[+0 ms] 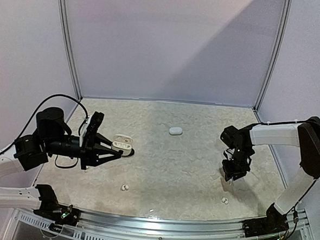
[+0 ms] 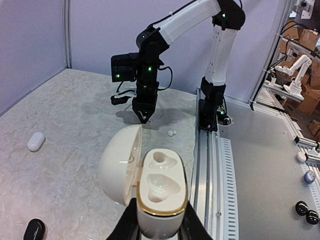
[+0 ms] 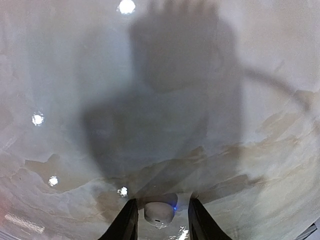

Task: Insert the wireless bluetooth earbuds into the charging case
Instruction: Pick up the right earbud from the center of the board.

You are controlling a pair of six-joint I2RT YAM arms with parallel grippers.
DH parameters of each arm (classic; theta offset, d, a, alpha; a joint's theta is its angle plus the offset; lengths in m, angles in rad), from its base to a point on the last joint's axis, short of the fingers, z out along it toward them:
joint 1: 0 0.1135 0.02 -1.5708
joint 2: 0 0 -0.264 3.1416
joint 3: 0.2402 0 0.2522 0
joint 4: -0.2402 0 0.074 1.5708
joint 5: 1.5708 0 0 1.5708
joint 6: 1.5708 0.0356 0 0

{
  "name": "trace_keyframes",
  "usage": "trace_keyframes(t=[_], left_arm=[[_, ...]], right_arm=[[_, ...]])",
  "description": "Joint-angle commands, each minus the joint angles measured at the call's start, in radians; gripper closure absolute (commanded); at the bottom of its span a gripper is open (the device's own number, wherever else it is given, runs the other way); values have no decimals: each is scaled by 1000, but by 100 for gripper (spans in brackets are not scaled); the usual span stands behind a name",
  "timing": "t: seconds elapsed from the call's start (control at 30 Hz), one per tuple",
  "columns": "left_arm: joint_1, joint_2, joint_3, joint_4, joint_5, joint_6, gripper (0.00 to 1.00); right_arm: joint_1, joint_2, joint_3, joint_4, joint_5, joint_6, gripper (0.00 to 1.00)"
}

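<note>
Left wrist, open white charging case (image 2: 161,197), gold-rimmed, gripped

Robotics lab. The left arm (image 1: 5,165) and right arm (image 1: 278,135) are bolted to an alu. rail (image 2: 207,165) at the near edge of a marble-look table (image 1: 168,158). Plain lilac walls (image 1: 170,44) w/ metal posts (image 1: 70,38) close the table in. Beyond its near edge are a grey bench (image 2: 260,175), another small white arm (image 2: 296,66) and cardboard boxes (image 2: 307,102).

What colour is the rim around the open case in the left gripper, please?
Gold, on a cream-white case; clearest in the left wrist view.
</note>
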State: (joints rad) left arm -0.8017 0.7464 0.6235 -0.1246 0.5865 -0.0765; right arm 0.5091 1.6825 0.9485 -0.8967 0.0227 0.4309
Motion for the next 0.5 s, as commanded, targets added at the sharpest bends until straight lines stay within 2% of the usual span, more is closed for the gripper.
trace_keyframes(t=[0.0,0.47], left_arm=[[18,3,5,10,-2,20,100],[19,8,19,-4,-1,33,100]], right_arm=[[-5,25,-14,34,-2,-25,68],[-5,19,-9,18,-12,-30,86]])
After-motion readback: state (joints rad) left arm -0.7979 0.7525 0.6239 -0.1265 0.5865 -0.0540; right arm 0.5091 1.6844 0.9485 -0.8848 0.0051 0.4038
